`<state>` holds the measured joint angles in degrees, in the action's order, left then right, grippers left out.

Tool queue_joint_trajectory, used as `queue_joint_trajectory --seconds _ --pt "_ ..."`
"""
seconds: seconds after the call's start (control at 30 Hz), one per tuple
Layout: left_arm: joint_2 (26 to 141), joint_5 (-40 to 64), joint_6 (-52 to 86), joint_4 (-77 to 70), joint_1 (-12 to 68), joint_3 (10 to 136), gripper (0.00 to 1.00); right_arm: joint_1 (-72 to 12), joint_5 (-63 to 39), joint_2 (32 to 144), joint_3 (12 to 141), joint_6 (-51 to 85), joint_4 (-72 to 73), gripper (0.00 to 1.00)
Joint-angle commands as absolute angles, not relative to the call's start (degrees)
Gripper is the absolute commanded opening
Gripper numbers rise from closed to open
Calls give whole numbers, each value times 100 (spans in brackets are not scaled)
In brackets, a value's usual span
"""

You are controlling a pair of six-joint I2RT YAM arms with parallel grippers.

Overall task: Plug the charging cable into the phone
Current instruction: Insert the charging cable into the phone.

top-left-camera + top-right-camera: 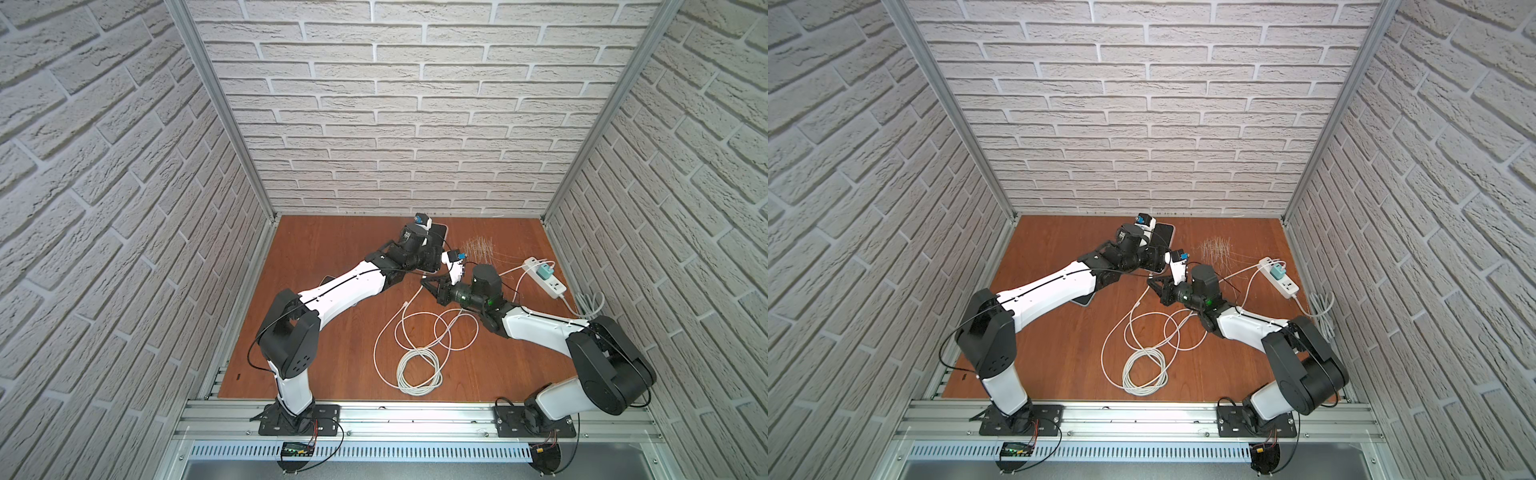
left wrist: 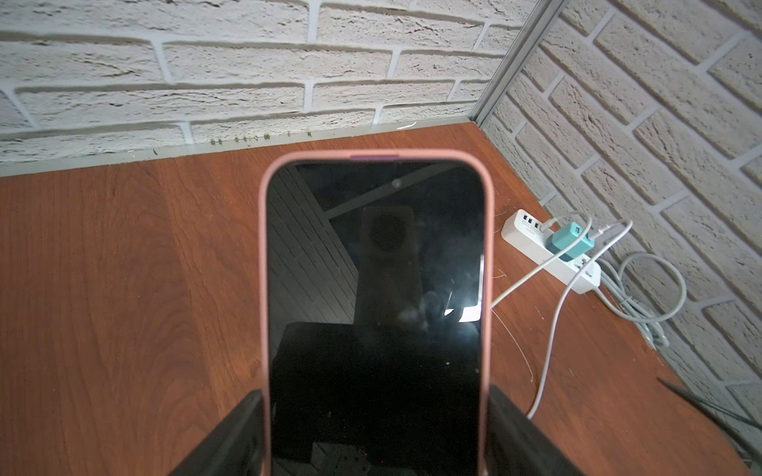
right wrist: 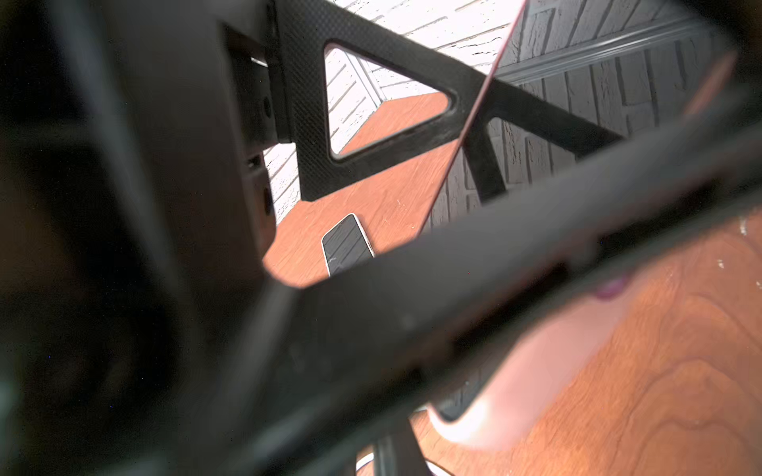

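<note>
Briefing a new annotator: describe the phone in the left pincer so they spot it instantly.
Find the far edge of the wooden table under the back brick wall, where the left arm reaches. The left pincer's fingers flank a phone with a dark screen. Its pink case marks it out; the other phone, lying under that arm, is pale-rimmed.

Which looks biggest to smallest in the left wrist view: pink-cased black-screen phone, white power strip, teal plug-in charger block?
1. pink-cased black-screen phone, by far, though it is nearest the camera, which inflates it
2. white power strip
3. teal charger block
</note>
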<state>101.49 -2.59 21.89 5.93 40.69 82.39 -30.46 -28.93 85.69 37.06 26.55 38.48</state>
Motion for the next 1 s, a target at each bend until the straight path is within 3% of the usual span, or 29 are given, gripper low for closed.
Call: queue_joint_trajectory --seconds 0.0,0.97 --pt "10101 -188 2094 145 4125 8440 0 -3041 -2902 8447 3694 2584 4104 3" --pt "9931 -157 2093 -24 4136 8279 0 -2932 -2642 8610 3819 2640 3646 3"
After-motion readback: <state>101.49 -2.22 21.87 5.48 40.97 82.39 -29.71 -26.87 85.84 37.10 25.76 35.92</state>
